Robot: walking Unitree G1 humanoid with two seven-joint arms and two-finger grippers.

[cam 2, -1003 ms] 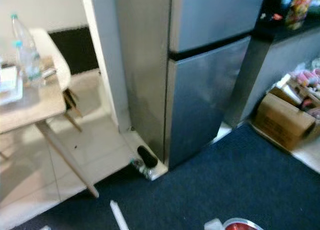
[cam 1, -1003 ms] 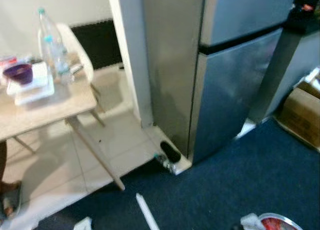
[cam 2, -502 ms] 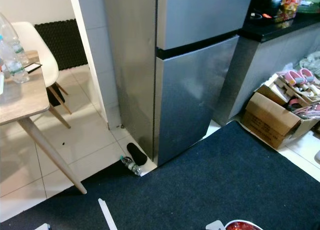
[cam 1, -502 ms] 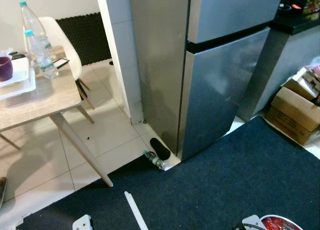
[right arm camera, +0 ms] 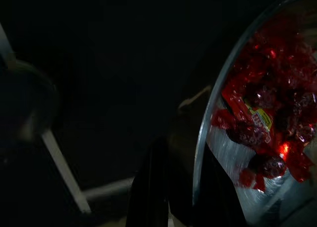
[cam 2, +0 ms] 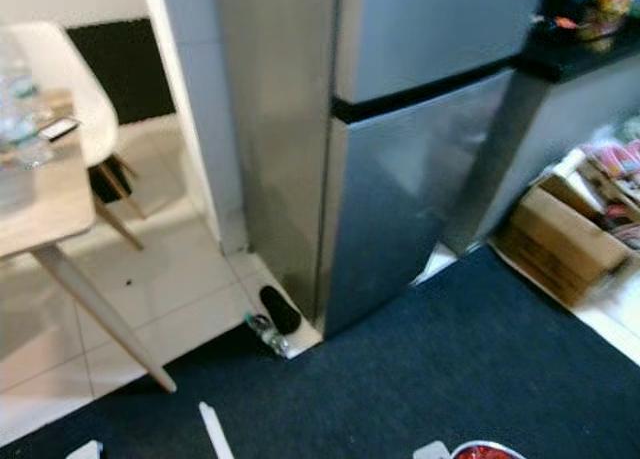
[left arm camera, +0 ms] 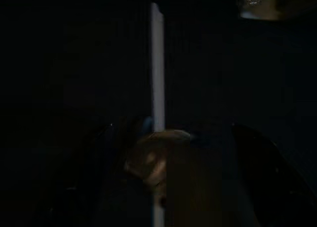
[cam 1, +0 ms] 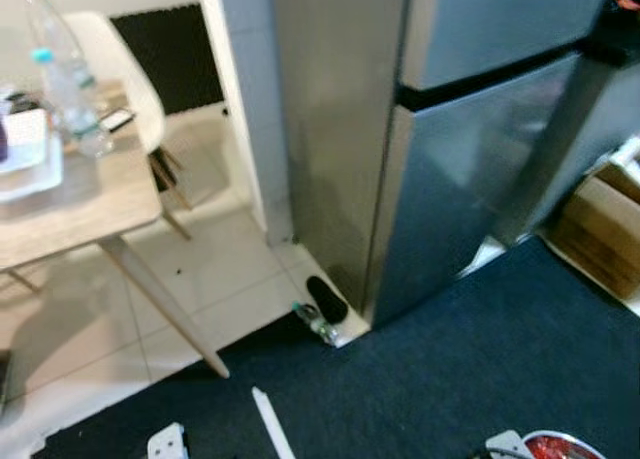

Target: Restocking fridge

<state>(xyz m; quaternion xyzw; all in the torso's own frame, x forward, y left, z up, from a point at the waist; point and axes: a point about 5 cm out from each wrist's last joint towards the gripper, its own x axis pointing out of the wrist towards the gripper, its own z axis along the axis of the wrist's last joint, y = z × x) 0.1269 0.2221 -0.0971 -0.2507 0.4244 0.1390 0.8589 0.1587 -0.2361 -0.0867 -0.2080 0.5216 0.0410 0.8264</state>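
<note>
The fridge (cam 1: pixel 440 149) stands shut, well ahead of the right jaws (right arm camera: pixel 168 197), which clasp the rim of a metal bowl (right arm camera: pixel 247 138) of red sweets. The view has swung slightly rightward and blurred; the approach continues. Left jaws: cannot tell.

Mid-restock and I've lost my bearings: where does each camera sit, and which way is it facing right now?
Left and right eye: on the head, facing forward and down at the closed fridge, table and carpet.
Left wrist: very dark, facing a white strip on the carpet.
Right wrist: looks along the right claw, which pinches the rim of a bowl of red sweets.
Shared: the eye views also catch the strip and bowl at their bottom edge.
</note>
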